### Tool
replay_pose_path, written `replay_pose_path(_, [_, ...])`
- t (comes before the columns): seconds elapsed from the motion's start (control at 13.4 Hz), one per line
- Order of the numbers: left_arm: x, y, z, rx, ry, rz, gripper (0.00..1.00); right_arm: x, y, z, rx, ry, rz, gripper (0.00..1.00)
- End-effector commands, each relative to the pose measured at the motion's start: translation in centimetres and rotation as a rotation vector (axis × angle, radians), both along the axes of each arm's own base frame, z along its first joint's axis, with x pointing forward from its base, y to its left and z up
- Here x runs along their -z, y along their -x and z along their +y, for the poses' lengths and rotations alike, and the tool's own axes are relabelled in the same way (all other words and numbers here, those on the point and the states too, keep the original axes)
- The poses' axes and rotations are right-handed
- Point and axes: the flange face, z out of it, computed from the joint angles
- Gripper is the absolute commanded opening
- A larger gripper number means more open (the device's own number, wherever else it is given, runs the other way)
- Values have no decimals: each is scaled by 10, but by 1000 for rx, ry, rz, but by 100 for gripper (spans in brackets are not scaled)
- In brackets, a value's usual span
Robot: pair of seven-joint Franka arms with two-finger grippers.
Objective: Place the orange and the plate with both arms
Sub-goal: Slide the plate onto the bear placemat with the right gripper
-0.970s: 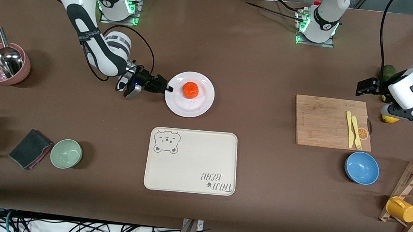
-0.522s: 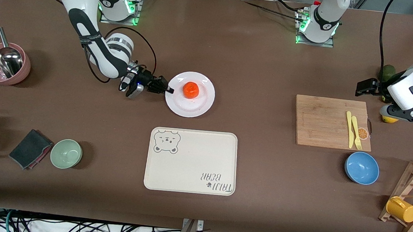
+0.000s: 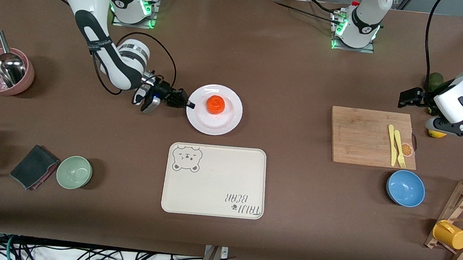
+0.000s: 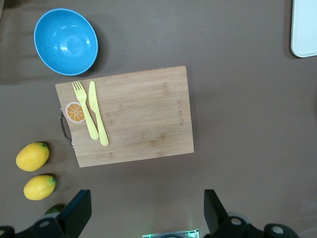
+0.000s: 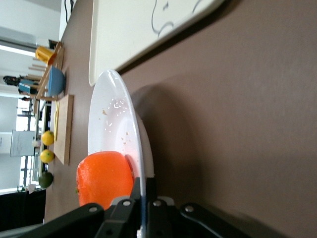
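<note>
The white plate (image 3: 219, 122) is at mid-table with the orange (image 3: 216, 104) resting on it. My right gripper (image 3: 189, 104) is shut on the plate's rim, on the edge toward the right arm's end of the table. In the right wrist view the rim (image 5: 111, 124) runs between the gripper (image 5: 143, 198) fingers, the orange (image 5: 101, 178) sits just past them, and a shadow lies under the plate. My left gripper (image 3: 434, 112) is open and empty, waiting above the table by the cutting board; in its wrist view (image 4: 146, 213) only brown table shows between the fingers.
A beige bear tray (image 3: 214, 181) lies nearer the camera than the plate. The cutting board (image 3: 365, 135) holds a yellow knife and fork. The blue bowl (image 3: 405, 188), lemons (image 4: 32, 156), green bowl (image 3: 74, 172), pink bowl with ladle (image 3: 4, 70) and mug rack (image 3: 462, 225) ring the table.
The plate, with the orange on it, has shifted slightly toward the front camera and the tray in my right gripper's hold. The left arm has not moved.
</note>
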Motion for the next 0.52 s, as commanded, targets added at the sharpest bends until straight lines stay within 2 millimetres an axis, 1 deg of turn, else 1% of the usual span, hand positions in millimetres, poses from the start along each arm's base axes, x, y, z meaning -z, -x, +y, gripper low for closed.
replay_pose_path(0.0, [-7,-3,1,23,-24,-4,100,-15,-42,7,108,-56,23,0])
replay_pose_path(0.07, [-8,-3,2,23,-23,-5,100,-30,-63,9,153,-75,37,0])
replay_pose_path(0.15, [-13,-4,3,21,-22,-16,100,-47,-84,12,182,-92,35,0])
replay_pose_path(0.22, [-14,-4,4,19,-20,-18,100,-63,-103,19,194,-119,38,0])
replay_pose_path(0.3, [-14,-4,3,21,-22,-18,100,-71,-122,24,198,-136,54,0])
replay_pose_path(0.45, [-14,-4,3,21,-22,-18,100,-71,-159,27,194,-143,54,0])
